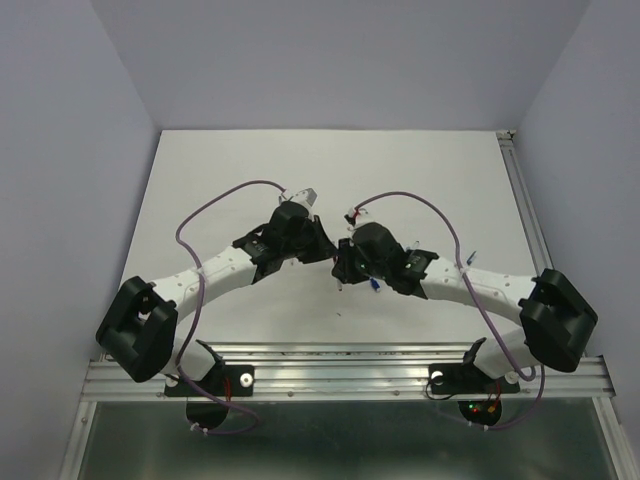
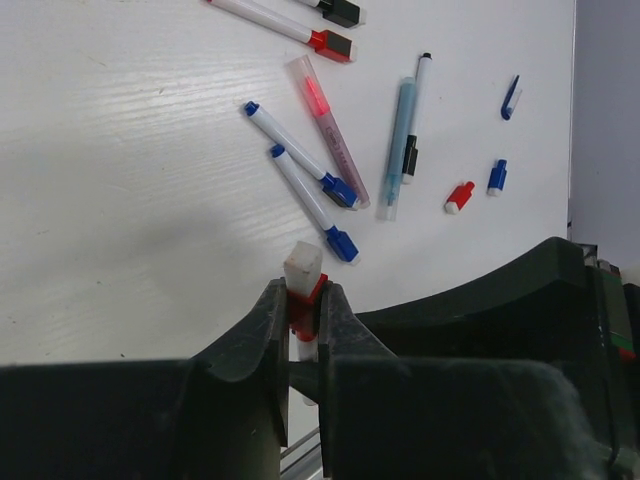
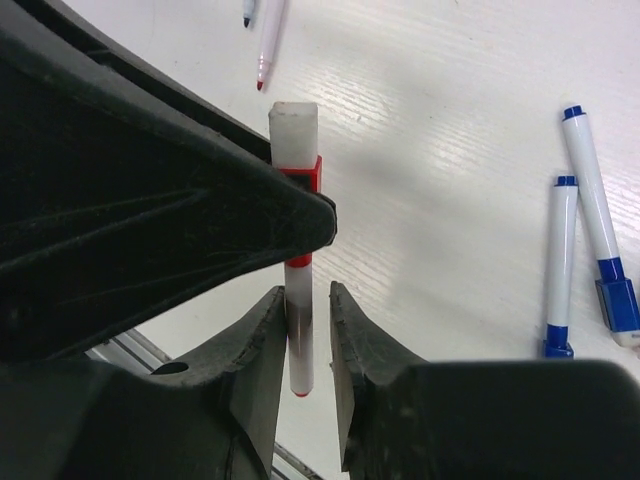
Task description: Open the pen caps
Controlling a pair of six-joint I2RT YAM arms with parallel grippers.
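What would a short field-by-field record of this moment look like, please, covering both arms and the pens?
left gripper: fingers shut on the red cap of a raised pen
right gripper: fingers open, flanking that pen's barrel
cap status: appears still on the barrel
loose caps: loose red cap and loose blue cap lying on the table
blue-capped pens: two, lying side by side on the table

Robot lab test cell: plain white table (image 1: 230,180) boxed in by bare grey walls (image 1: 60,150). Aluminium extrusion rail (image 1: 340,372) along the near edge carries left arm (image 1: 225,268) and right arm (image 1: 470,285), purple cabling (image 1: 400,195) exposed.
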